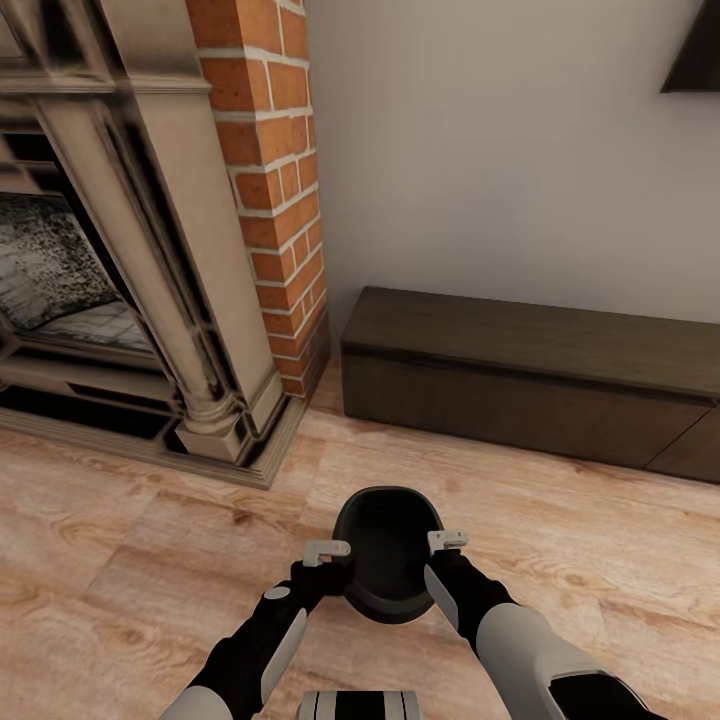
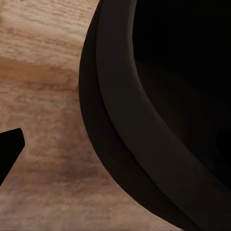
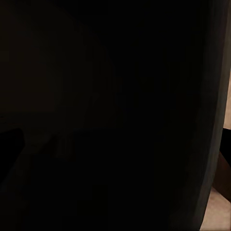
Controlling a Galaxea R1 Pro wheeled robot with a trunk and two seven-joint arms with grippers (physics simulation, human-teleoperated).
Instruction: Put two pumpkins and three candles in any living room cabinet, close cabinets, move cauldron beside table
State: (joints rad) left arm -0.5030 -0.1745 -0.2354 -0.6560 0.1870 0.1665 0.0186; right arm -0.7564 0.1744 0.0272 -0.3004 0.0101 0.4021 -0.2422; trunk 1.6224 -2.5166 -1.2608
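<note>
The black cauldron [image 1: 388, 560] sits low in front of me over the wood floor, mouth up, between my two grippers. My left gripper [image 1: 330, 552] is at its left rim. In the left wrist view one dark fingertip [image 2: 10, 150] stands apart from the cauldron's thick rim [image 2: 126, 120], with floor showing between them, so this gripper is open. My right gripper [image 1: 447, 542] is at the right rim, and its wrist view is dark with the cauldron's wall [image 3: 115, 115] close up. The long dark-brown cabinet [image 1: 530, 385] stands against the wall beyond, its fronts closed.
An ornate beige fireplace [image 1: 150, 300] with a red brick column [image 1: 275, 180] rises at the left, its plinth reaching onto the floor. Open wood floor [image 1: 560, 520] lies between me and the cabinet. A dark object [image 1: 695, 50] hangs on the wall at the top right.
</note>
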